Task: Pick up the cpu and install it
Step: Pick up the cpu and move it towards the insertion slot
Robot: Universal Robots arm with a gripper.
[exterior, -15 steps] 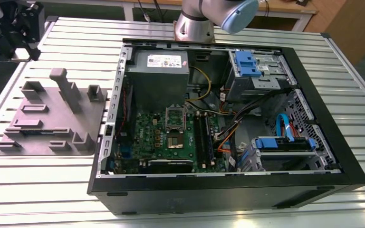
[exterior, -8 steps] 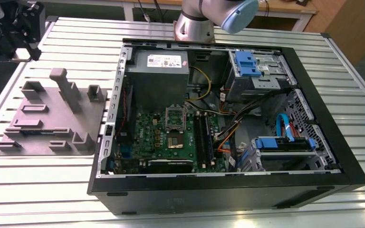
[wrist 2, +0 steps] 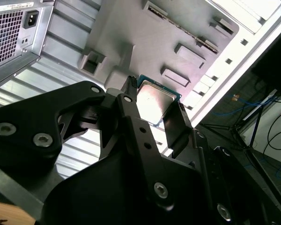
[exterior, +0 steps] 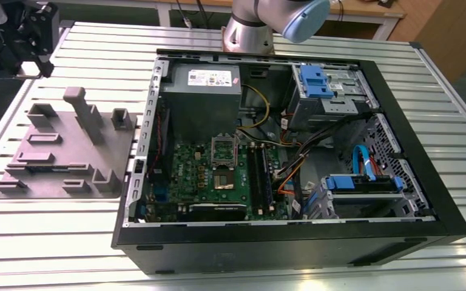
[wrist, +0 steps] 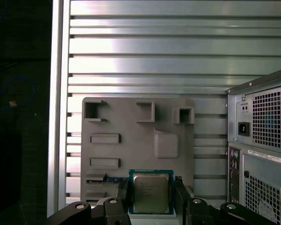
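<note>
field notes. you've got the cpu point(wrist: 151, 191) pinched in the gripper point(wrist: 152, 201). the fingers point(wrist: 181, 193) are closed onto two opposite edges, one finger per side. its silvery top faces the first wrist camera.

in the second wrist view the cpu point(wrist 2: 155, 101) sits right at the fingertips point(wrist 2: 175, 124) of the gripper point(wrist 2: 154, 112). it's lifted clear of the grey tray point(wrist 2: 131, 28) behind it.

in the first wrist view the tray point(wrist: 131, 122) also lies behind the cpu, not touching it.

in the exterior view your gripper point(exterior: 34, 36) hangs above the slatted table point(exterior: 95, 60) at that view's left. it's beyond the tray point(exterior: 63, 157), well apart from the open case point(exterior: 298, 242) and its motherboard point(exterior: 186, 167).
</note>
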